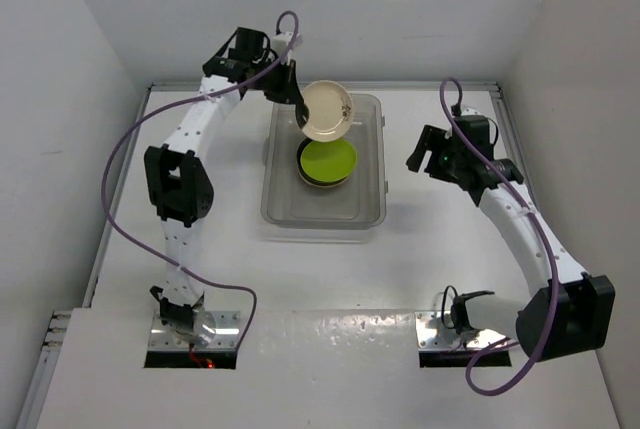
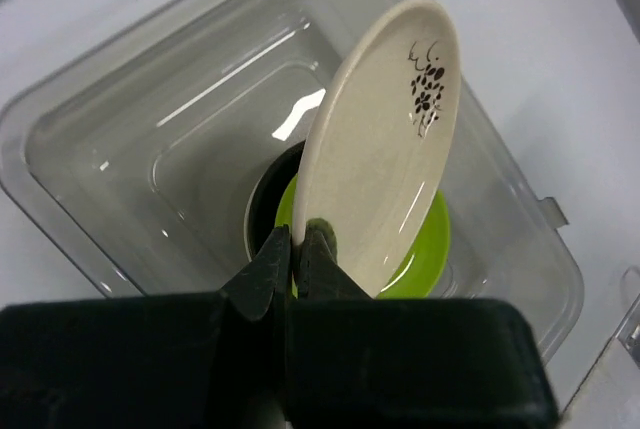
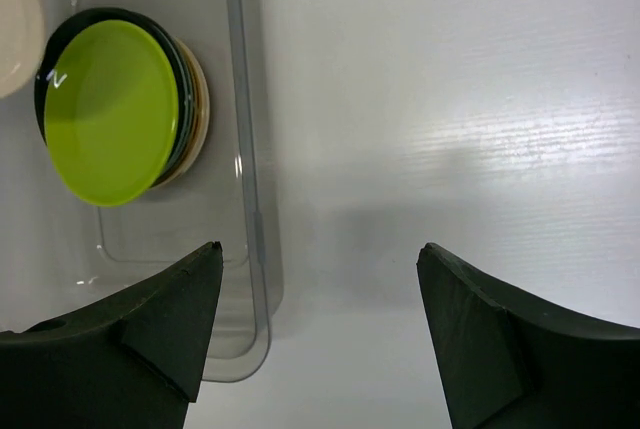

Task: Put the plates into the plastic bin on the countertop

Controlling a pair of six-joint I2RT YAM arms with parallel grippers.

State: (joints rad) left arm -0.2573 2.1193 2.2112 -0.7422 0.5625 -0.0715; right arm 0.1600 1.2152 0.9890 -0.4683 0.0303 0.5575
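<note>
My left gripper (image 1: pixel 300 114) is shut on the rim of a cream plate (image 1: pixel 327 110) with dark marks and holds it tilted above the clear plastic bin (image 1: pixel 372 199). In the left wrist view the left gripper (image 2: pixel 297 241) pinches the cream plate (image 2: pixel 385 149) over the stack. A lime green plate (image 1: pixel 327 161) lies on top of a stack of plates in the bin, with a black plate (image 3: pixel 180 59) under it. My right gripper (image 1: pixel 432 154) is open and empty, just right of the bin; in its own view the right gripper (image 3: pixel 320 294) hangs over the white countertop (image 3: pixel 450 99).
White walls edge the countertop (image 1: pixel 200 269) at left, right and back. The bin's near end (image 1: pixel 320 207) holds no plates. Purple cables run along both arms. The arm bases (image 1: pixel 190 334) stand at the near edge.
</note>
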